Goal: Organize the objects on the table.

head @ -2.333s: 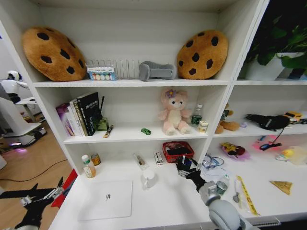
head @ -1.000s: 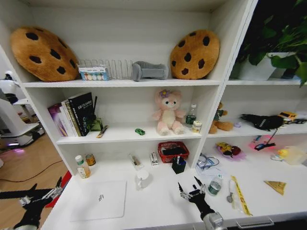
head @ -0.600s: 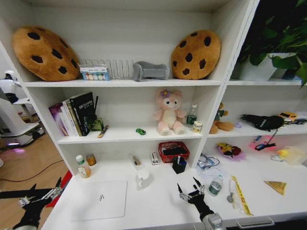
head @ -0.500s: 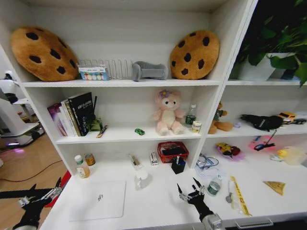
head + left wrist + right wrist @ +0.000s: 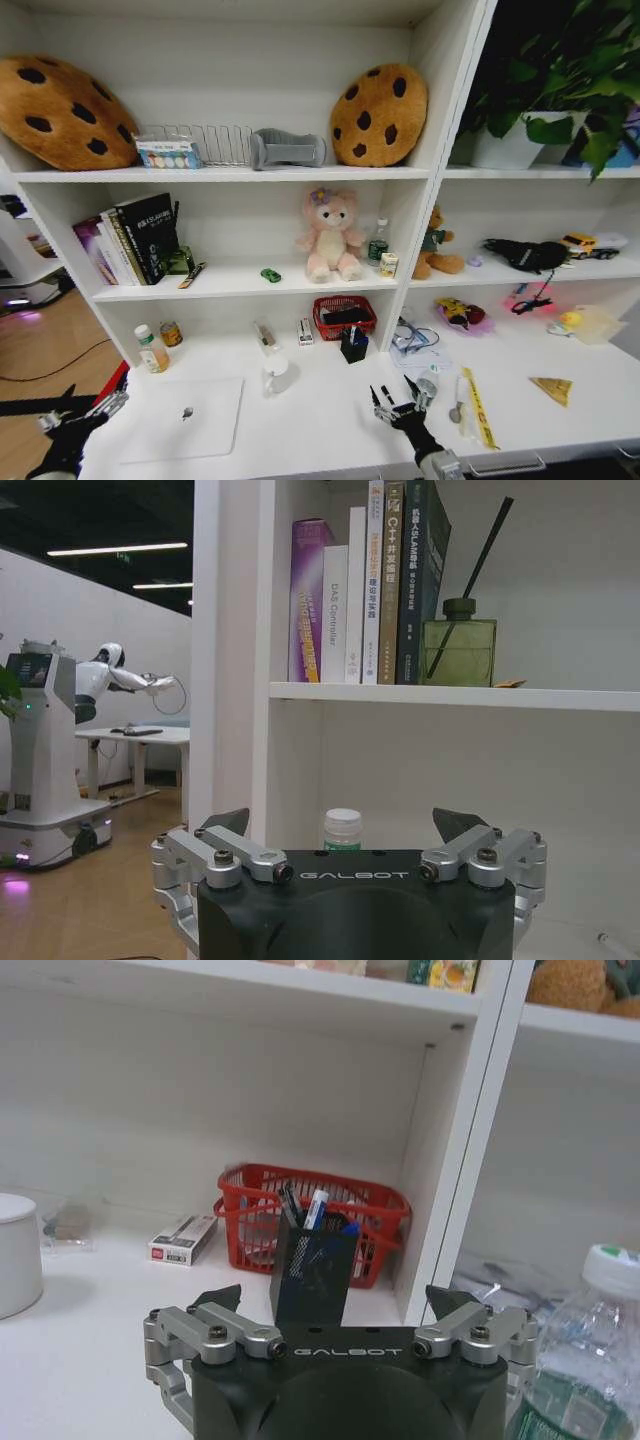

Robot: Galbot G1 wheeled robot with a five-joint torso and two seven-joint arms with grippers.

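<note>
Head view, right gripper (image 5: 396,409): low over the front of the table (image 5: 320,425), fingers spread wide, nothing held.
Head view, ahead of it: one black mesh pen holder (image 5: 352,346) with pens, and behind that one red basket (image 5: 344,316).
Head view, to its right: one clear white-capped bottle (image 5: 427,384), just beside the fingers (contact cannot be told).
Head view, to its left: one white mug (image 5: 275,373), then one silver laptop (image 5: 183,417) lying closed.
Head view, shelf above: one green toy car (image 5: 270,275), one pink plush (image 5: 327,235), two cookie cushions higher up.
Head view, left gripper (image 5: 75,421): off the table's left end, beside the laptop.
Left wrist view, left gripper (image 5: 343,832): jaws wide apart, empty; one white-capped bottle (image 5: 343,830) beyond them, six books (image 5: 366,585) on the shelf above.
Right wrist view, right gripper (image 5: 331,1307): gaping, empty, pen holder (image 5: 315,1269) straight ahead, apart from the fingertips.
</note>
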